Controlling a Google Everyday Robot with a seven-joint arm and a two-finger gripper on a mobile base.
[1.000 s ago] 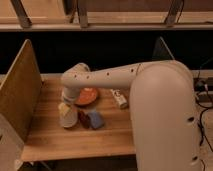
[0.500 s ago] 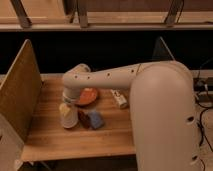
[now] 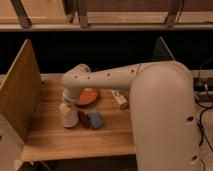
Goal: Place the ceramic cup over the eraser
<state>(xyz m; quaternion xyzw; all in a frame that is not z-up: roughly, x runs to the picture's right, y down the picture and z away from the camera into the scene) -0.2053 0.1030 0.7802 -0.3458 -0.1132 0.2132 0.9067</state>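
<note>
The off-white ceramic cup (image 3: 69, 118) stands on the wooden table (image 3: 55, 142) at the left, just left of a small dark-red object. My gripper (image 3: 65, 105) is directly above the cup, at its top, at the end of the big white arm (image 3: 115, 77) that reaches in from the right. I cannot tell whether it touches the cup. The black striped eraser does not show; it is hidden or out of view.
An orange-brown bowl (image 3: 88, 96) sits behind the cup. A dark-red object (image 3: 82, 119) and a light-blue block (image 3: 95, 119) lie right of the cup. A white tube (image 3: 119, 98) lies further right. A wooden side panel (image 3: 19, 92) walls the left edge.
</note>
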